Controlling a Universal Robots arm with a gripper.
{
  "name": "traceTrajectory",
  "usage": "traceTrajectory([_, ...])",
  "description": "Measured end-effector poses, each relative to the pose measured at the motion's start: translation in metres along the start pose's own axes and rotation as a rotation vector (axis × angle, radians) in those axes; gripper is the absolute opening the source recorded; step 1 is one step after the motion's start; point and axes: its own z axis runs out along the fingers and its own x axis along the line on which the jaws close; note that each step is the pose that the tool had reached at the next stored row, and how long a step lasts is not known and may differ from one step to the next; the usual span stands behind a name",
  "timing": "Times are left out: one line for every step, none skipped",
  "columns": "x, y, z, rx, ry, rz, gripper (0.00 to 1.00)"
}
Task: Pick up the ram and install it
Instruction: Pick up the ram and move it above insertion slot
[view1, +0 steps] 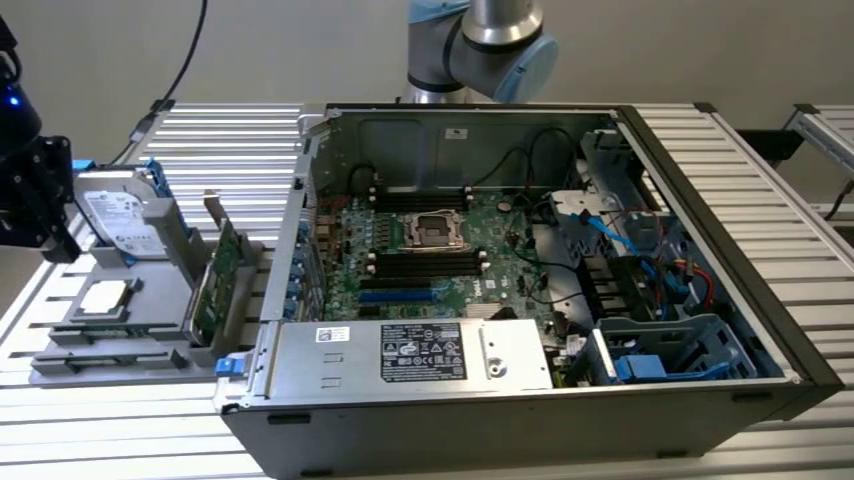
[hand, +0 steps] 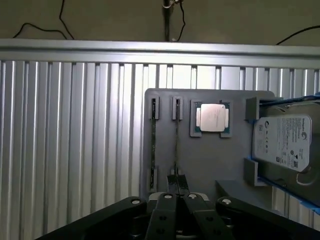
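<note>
Pincer (hand: 176, 184) shut, empty; ram (hand: 176, 137) (edge-on) seated in holder (hand: 210, 160).

one open computer case (view1: 467, 440), on one slatted aluminium table (view1: 227, 140). inside the case: one motherboard (view1: 400, 235), one cpu socket (view1: 434, 228), two banks of black memory slots (view1: 424, 264) with the slots in each bank too fine to count, one power supply (view1: 414, 355) bearing two labels, and one blue drive cage (view1: 667, 350). beside the case, one grey holder (hand: 210, 160), and in it one hard drive (hand: 282, 142), one loose cpu (hand: 211, 118) and two thin circuit boards on edge (hand: 153, 145). cables inside the case are several, too tangled to count. one robot arm (view1: 481, 40), one gripper (hand: 176, 186).
</note>
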Motion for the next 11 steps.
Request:
traceTrajectory([0.0000, 0.0005, 0.0000, 0.0000, 0.0028, -0.007, 0.11])
traceTrajectory([0.0000, 0.0005, 0.0000, 0.0000, 0.0028, -0.007, 0.11])
traceTrajectory([0.0001, 0.0005, 0.0000, 0.0000, 0.0029, -0.007, 0.11])
traceTrajectory([0.0000, 0.0005, 0.0000, 0.0000, 0.0029, -0.007, 0.12])
traceTrajectory([0.0000, 0.0005, 0.0000, 0.0001, 0.0029, -0.007, 0.12])
traceTrajectory([0.0000, 0.0005, 0.0000, 0.0001, 0.0029, -0.007, 0.17])
traceTrajectory([0.0000, 0.0005, 0.0001, 0.0001, 0.0029, -0.007, 0.23])
traceTrajectory([0.0001, 0.0005, 0.0001, 0.0002, 0.0028, -0.007, 0.23])
traceTrajectory([0.0003, 0.0009, 0.0005, 0.0001, 0.0029, -0.007, 0.30])
traceTrajectory([0.0004, 0.0016, 0.0024, 0.0004, 0.0027, -0.008, 0.30])
traceTrajectory([0.0005, 0.0025, 0.0042, 0.0002, 0.0028, -0.008, 0.30])
